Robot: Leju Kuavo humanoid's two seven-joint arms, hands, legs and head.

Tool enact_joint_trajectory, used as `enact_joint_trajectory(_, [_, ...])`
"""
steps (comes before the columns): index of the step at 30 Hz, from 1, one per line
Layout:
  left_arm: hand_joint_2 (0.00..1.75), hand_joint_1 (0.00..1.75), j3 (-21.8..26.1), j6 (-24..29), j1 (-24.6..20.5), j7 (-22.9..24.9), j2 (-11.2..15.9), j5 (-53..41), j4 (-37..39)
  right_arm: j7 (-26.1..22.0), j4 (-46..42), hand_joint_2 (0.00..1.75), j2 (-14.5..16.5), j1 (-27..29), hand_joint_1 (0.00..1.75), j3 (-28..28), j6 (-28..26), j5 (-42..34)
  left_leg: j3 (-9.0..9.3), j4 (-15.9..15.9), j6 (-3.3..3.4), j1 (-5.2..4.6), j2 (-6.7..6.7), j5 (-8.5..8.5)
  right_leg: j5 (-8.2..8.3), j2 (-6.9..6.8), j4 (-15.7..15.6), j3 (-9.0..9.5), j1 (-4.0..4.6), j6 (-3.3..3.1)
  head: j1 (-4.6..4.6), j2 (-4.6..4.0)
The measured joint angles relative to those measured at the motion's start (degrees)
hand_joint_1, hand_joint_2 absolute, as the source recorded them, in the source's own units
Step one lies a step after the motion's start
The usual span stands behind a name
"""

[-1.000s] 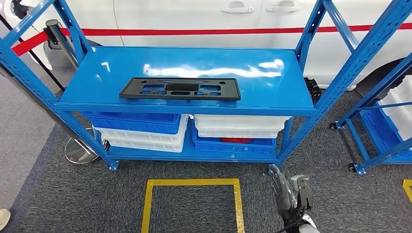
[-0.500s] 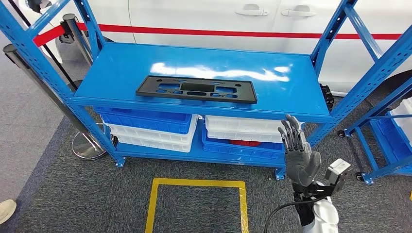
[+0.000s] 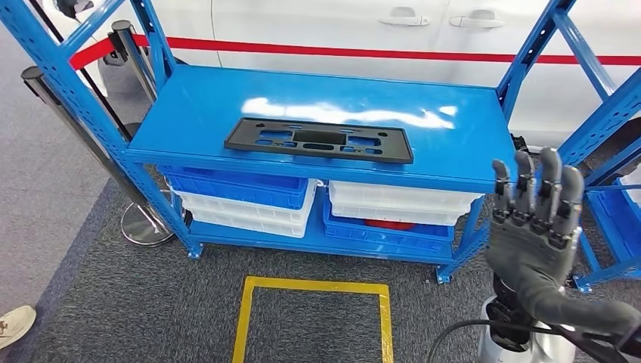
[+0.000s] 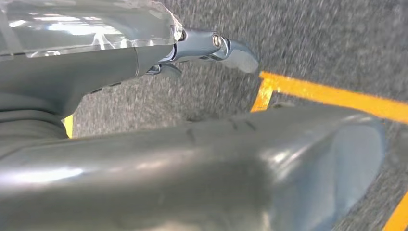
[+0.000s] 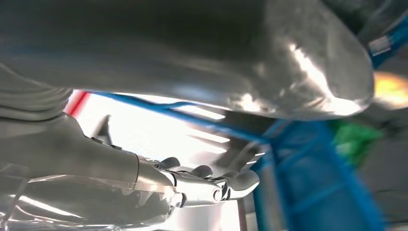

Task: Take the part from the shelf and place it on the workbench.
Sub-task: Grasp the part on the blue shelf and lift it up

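The black plastic part (image 3: pixel 318 140), a long flat frame with several cut-outs, lies flat on the top deck of the blue steel shelf (image 3: pixel 461 144), near the deck's front edge and a little left of its middle. Nothing touches it.

The right hand (image 3: pixel 534 227) is raised in front of the shelf's right end, its fingertips at about the level of the top deck or a little above, and well apart from the part. Its dark fingers (image 3: pixel 549 181) point upward, straight and slightly spread, and it holds nothing. In the right wrist view the same hand (image 5: pixel 202 185) shows its fingers extended, with blue shelf framing blurred behind them.

In the left wrist view the left hand (image 4: pixel 211 45) hangs over grey carpet (image 4: pixel 308 43) beside a yellow floor line (image 4: pixel 332 94); the little of its fingers that shows is not enough to tell how far they are open, and nothing can be seen in its grasp.

On the shelf's lower deck sit stacked bins: a blue bin (image 3: pixel 230 189) over white ones (image 3: pixel 242 214) on the left, white bins (image 3: pixel 401 200) over a blue one (image 3: pixel 385 234) on the right, with something red (image 3: pixel 389 224) inside it. A yellow taped square (image 3: pixel 314 286) marks the carpet before the shelf. Behind the shelf stands a white car (image 3: pixel 332 30) with a red barrier belt in front of it, and at the left a stanchion post (image 3: pixel 45 94) with a round chrome base. The toe of a person's shoe (image 3: pixel 13 324) shows at the lower left.
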Motion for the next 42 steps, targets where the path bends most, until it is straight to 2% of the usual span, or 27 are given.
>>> enact_joint_trajectory(2, [0.0, 0.0, 0.69, -0.1, -0.06, -0.26, 0.04, -0.84, 0.14, -0.84, -2.84, 0.0, 0.56, -0.07, 0.0, 0.26, 1.79, -1.54, -0.67, 1.92, -0.64, -0.07, 0.14, -1.46, 0.52, -0.26, -1.24, 0.66, -0.61, 0.25, -0.04, 0.0])
enact_joint_trajectory(5, [0.0, 0.0, 1.89, -0.39, -0.2, -0.8, 0.01, -2.46, 0.4, -1.89, -5.82, 0.0, 1.28, -0.15, 0.0, 0.57, 4.28, -3.39, -5.23, 11.74, -1.7, 0.63, 0.43, -6.51, 0.73, -0.6, -1.79, 0.97, -0.98, 0.37, -0.1, 0.0])
enact_joint_trajectory(6, [0.0, 0.0, 2.15, -0.44, -0.2, -0.9, 0.01, -2.85, 0.45, -2.03, -6.33, 0.0, 1.36, -0.14, 0.0, 0.58, 4.74, -3.67, -6.6, 14.55, -1.97, 0.92, 0.52, -7.58, 0.7, -0.65, -1.75, 0.93, -1.01, 0.41, -0.09, 0.0])
enact_joint_trajectory(7, [0.0, 0.0, 2.33, -0.46, -0.18, -0.95, 0.01, -3.05, 0.48, -2.03, -6.67, 0.0, 1.43, -0.13, 0.0, 0.58, 4.98, -3.81, -7.37, 16.05, -2.22, 1.17, 0.62, -7.82, 0.65, -0.66, -1.69, 0.91, -1.08, 0.49, -0.08, 0.0])
enact_joint_trajectory(8, [0.0, 0.0, 2.45, -0.46, -0.16, -0.97, 0.01, -3.17, 0.49, -2.03, -6.93, 0.0, 1.48, -0.11, 0.0, 0.58, 5.08, -3.89, -7.39, 16.01, -2.44, 1.37, 0.69, -7.28, 0.59, -0.67, -1.6, 0.91, -1.18, 0.62, -0.09, 0.0])
enact_joint_trajectory(9, [0.0, 0.0, 2.55, -0.46, -0.17, -1.01, 0.01, -3.27, 0.5, -2.03, -7.19, 0.0, 1.54, -0.09, 0.0, 0.6, 5.16, -3.95, -6.43, 14.01, -2.72, 1.62, 0.75, -5.78, 0.46, -0.66, -1.42, 0.93, -1.37, 0.85, -0.09, 0.0])
enact_joint_trajectory(11, [0.0, 0.0, 2.79, -0.47, -0.24, -1.11, 0.0, -3.53, 0.52, -2.03, -7.65, 0.0, 1.61, -0.04, 0.0, 0.77, 4.99, -3.81, -2.84, 6.77, -3.32, 2.07, 0.91, -2.21, 0.01, -0.64, -0.78, 0.94, -1.77, 1.61, -0.1, 0.0])
enact_joint_trajectory(12, [0.0, 0.0, 2.88, -0.49, -0.3, -1.19, -0.04, -3.65, 0.6, -2.03, -7.78, 0.0, 1.62, -0.02, 0.0, 0.99, 4.66, -3.56, -1.12, 3.25, -3.3, 2.15, 0.87, -0.92, -0.26, -0.59, -0.31, 0.85, -1.8, 2.07, -0.07, 0.0])
enact_joint_trajectory(13, [0.0, 0.0, 2.97, -0.5, -0.35, -1.25, -0.08, -3.73, 0.68, -2.03, -7.86, 0.0, 1.62, 0.01, 0.0, 1.26, 4.21, -3.24, -0.24, 1.38, -3.02, 2.14, 0.82, -0.52, -0.41, -0.54, 0.02, 0.74, -1.72, 2.48, -0.01, 0.0])
enact_joint_trajectory(16, [0.0, 0.0, 3.15, -0.51, -0.42, -1.42, -0.14, -3.84, 0.84, -2.02, -7.96, 0.0, 1.58, 0.17, 0.0, 1.87, 3.18, -2.61, -0.15, 0.8, -1.48, 1.92, 0.59, -0.51, -0.43, -0.46, 0.16, 0.57, -1.63, 3.3, 0.13, 0.0])
enact_joint_trajectory(18, [0.0, 0.0, 3.35, -0.48, -0.5, -1.55, -0.14, -4.21, 0.86, -2.03, -7.98, 0.0, 1.36, 0.28, 0.0, 2.29, 2.28, -2.7, -0.17, 0.66, -0.7, 1.92, 0.59, -0.3, -1.5, -0.44, 1.45, 0.09, -1.83, 3.68, 0.14, 0.0])
enact_joint_trajectory(19, [0.0, 0.0, 3.49, -0.47, -0.56, -1.64, -0.14, -4.5, 0.87, -2.03, -7.92, 0.0, 1.16, 0.33, 0.0, 2.64, 1.72, -2.66, -0.2, 0.57, -0.38, 1.92, 0.62, -0.19, -2.98, -0.42, 3.78, -0.96, -1.87, 3.83, 0.16, 0.0])
enact_joint_trajectory(21, [0.0, 0.0, 3.75, -0.51, -0.69, -1.8, -0.13, -4.94, 0.9, -2.03, -7.57, 0.0, 0.53, 0.58, 0.0, 3.78, 0.76, -2.07, -0.4, 0.58, -0.02, 1.61, 0.81, -0.13, -6.78, -0.39, 11.38, -4.65, -1.81, 3.91, 0.16, 0.0])
enact_joint_trajectory(22, [0.0, 0.0, 3.85, -0.56, -0.75, -1.84, -0.12, -5.04, 0.9, -2.03, -7.28, 0.0, 0.16, 0.78, 0.0, 4.48, 0.21, -1.61, -0.47, 0.58, 0.11, 1.37, 0.94, -0.12, -7.99, -0.38, 14.9, -6.46, -1.75, 3.84, 0.17, 0.0])
enact_joint_trajectory(23, [0.0, 0.0, 3.92, -0.6, -0.8, -1.85, -0.12, -5.09, 0.9, -2.03, -6.93, 0.0, -0.28, 0.96, 0.0, 5.33, -0.53, -1.19, -0.48, 0.59, 0.23, 1.1, 1.11, -0.15, -8.17, -0.37, 16.76, -7.49, -1.63, 3.63, 0.17, 0.0])
enact_joint_trajectory(24, [0.0, 0.0, 3.98, -0.64, -0.82, -1.84, -0.12, -5.1, 0.9, -2.03, -6.58, 0.0, -0.77, 1.09, 0.0, 6.23, -1.39, -0.89, -0.41, 0.59, 0.35, 0.8, 1.27, -0.2, -7.27, -0.37, 16.5, -7.46, -1.44, 3.25, 0.17, 0.0])
enact_joint_trajectory(25, [0.0, 0.0, 4.01, -0.65, -0.84, -1.82, -0.13, -5.11, 0.9, -2.03, -6.25, 0.0, -1.25, 1.14, 0.0, 7.18, -2.32, -0.7, -0.26, 0.58, 0.46, 0.5, 1.47, -0.26, -5.39, -0.41, 13.79, -6.2, -1.16, 2.68, 0.17, 0.0])
enact_joint_trajectory(27, [0.0, 0.0, 4.08, -0.66, -0.89, -1.76, -0.26, -5.05, 0.96, -2.03, -5.61, 0.0, -2.25, 1.1, 0.0, 9.19, -4.17, -0.37, 0.03, 0.53, 0.63, 0.05, 1.95, -0.41, -1.85, -1.29, 5.83, -2.38, -0.27, 1.06, 0.06, 0.0])
enact_joint_trajectory(28, [0.0, 0.0, 4.17, -0.68, -0.92, -1.75, -0.34, -4.96, 1.03, -2.03, -5.21, 0.0, -2.72, 1.0, 0.0, 10.21, -5.05, -0.16, 0.08, 0.49, 0.59, 0.0, 2.22, -0.44, -0.89, -1.79, 2.8, -0.98, 0.16, 0.38, 0.04, 0.0])
enact_joint_trajectory(30, [0.0, 0.0, 4.52, -0.73, -0.97, -1.75, -0.51, -4.7, 1.15, -2.02, -4.0, 0.0, -3.77, 0.77, 0.0, 12.23, -6.65, 0.4, 0.12, 0.33, 0.25, 0.15, 2.93, -0.46, -0.68, -2.19, 0.84, -0.26, 0.75, -0.34, 0.02, 0.0])
enact_joint_trajectory(32, [0.0, 0.0, 4.86, -0.82, -1.07, -1.79, -0.54, -4.54, 1.16, -2.01, -2.77, 0.0, -4.77, 0.62, 0.0, 14.1, -7.95, 0.86, 0.41, 0.15, -0.28, 0.18, 3.49, -0.56, -0.09, -1.42, -0.13, 0.05, 0.59, -0.31, 0.11, 0.0])
enact_joint_trajectory(34, [0.0, 0.0, 5.13, -0.93, -1.13, -1.96, -0.57, -4.44, 1.16, -2.02, -1.56, 0.0, -5.56, 0.21, 0.0, 15.79, -9.23, 1.15, -0.22, 2.19, -0.85, 0.1, 2.84, -2.12, 0.64, -0.79, -1.43, 0.71, -0.09, -0.17, 0.1, 0.0])
enact_joint_trajectory(37, [0.0, 0.0, 5.55, -1.08, -1.04, -2.27, -0.63, -4.32, 1.18, -2.01, 1.26, 0.0, -6.69, -0.55, 0.0, 18.22, -11.9, 1.6, -4.92, 12.3, -1.78, 0.74, 1.59, -7.09, 1.02, 0.07, -1.89, 0.89, -0.53, -0.15, 0.05, 0.0])
enact_joint_trajectory(38, [0.0, 0.0, 5.65, -1.11, -1.0, -2.37, -0.64, -4.32, 1.18, -2.0, 2.29, 0.0, -7.06, -0.65, 0.0, 18.93, -12.84, 1.78, -6.3, 14.92, -2.11, 1.01, 1.55, -7.78, 0.99, 0.33, -1.82, 0.85, -0.59, -0.1, 0.05, 0.0])
enact_joint_trajectory(39, [0.0, 0.0, 5.75, -1.12, -0.97, -2.45, -0.63, -4.3, 1.18, -1.99, 3.2, 0.0, -7.4, -0.79, 0.0, 19.55, -13.69, 1.94, -6.83, 15.61, -2.4, 1.24, 1.55, -7.35, 0.91, 0.52, -1.69, 0.84, -0.69, 0.03, 0.05, 0.0])
enact_joint_trajectory(40, [0.0, 0.0, 5.84, -1.14, -0.98, -2.5, -0.62, -4.26, 1.18, -1.99, 3.97, 0.0, -7.7, -1.0, 0.0, 20.14, -14.48, 2.13, -6.26, 13.98, -2.65, 1.44, 1.55, -5.79, 0.77, 0.7, -1.47, 0.85, -0.85, 0.24, 0.04, 0.0])
enact_joint_trajectory(42, [0.0, 0.0, 6.09, -1.18, -1.02, -2.44, -0.59, -3.97, 1.18, -1.99, 4.99, 0.0, -8.2, -1.58, 0.0, 21.39, -15.8, 2.62, -2.86, 6.35, -3.0, 1.79, 1.47, -1.7, 0.26, 0.94, -0.76, 0.82, -1.13, 0.96, 0.04, 0.0])
